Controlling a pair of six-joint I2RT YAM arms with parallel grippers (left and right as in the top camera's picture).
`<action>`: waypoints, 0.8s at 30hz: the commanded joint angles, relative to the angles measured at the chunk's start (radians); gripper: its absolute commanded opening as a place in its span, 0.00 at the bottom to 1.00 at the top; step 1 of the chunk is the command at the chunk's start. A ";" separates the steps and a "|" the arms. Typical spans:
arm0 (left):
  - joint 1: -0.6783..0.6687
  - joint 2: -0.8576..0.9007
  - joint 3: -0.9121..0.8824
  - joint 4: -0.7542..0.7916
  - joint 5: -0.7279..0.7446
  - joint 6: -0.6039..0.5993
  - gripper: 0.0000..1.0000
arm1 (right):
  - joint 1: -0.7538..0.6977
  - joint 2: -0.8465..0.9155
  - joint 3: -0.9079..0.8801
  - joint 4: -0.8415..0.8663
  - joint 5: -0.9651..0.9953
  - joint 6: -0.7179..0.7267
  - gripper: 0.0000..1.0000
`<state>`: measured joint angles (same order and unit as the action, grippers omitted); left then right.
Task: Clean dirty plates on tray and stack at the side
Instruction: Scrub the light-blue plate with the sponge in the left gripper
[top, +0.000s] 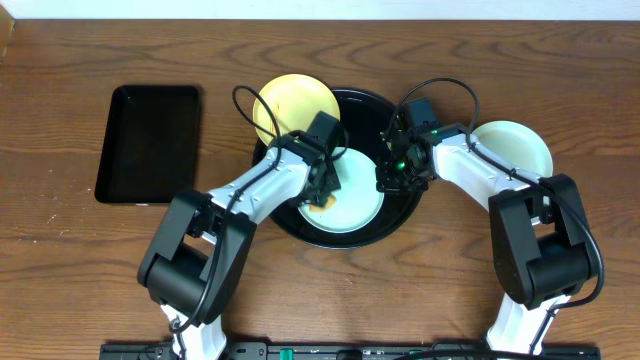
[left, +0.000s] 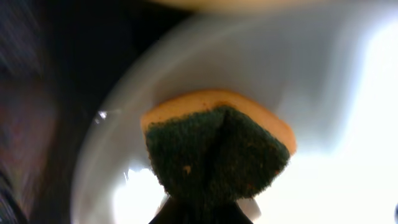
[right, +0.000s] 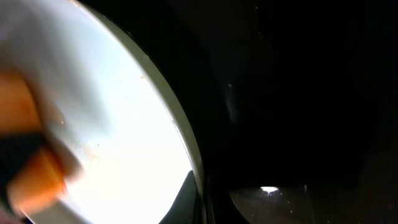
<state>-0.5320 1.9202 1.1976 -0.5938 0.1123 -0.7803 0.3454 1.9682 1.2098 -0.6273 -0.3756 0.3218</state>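
The round black tray (top: 368, 98) sits mid-table. A mint-blue plate (top: 352, 212) lies inside it. My left gripper (top: 323, 188) is shut on a green and orange sponge (left: 217, 149) and presses it on that plate (left: 323, 93), near an orange-brown smear. My right gripper (top: 392, 178) straddles the plate's right rim (right: 180, 134), one finger on the plate's face and one below it, and seems shut on it (right: 211, 190). A pale yellow plate (top: 290, 103) rests on the tray's far-left rim. A second mint-blue plate (top: 512, 147) lies on the table to the right.
A smaller rectangular black tray (top: 150, 143) lies on the wooden table at the left. Both arms reach in over the round tray from the front, their cables looping above it.
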 joint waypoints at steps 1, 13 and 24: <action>-0.049 0.026 -0.018 -0.066 0.164 0.014 0.07 | -0.019 0.024 0.000 0.000 0.004 -0.016 0.01; -0.058 0.026 -0.018 0.123 -0.160 0.021 0.07 | -0.019 0.024 0.000 -0.003 0.001 -0.016 0.01; -0.058 0.008 -0.017 0.021 -0.109 0.008 0.08 | -0.024 0.024 0.000 -0.005 0.001 -0.024 0.01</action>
<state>-0.5926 1.9240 1.1934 -0.5358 -0.0742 -0.7776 0.3450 1.9682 1.2098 -0.6281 -0.3763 0.3206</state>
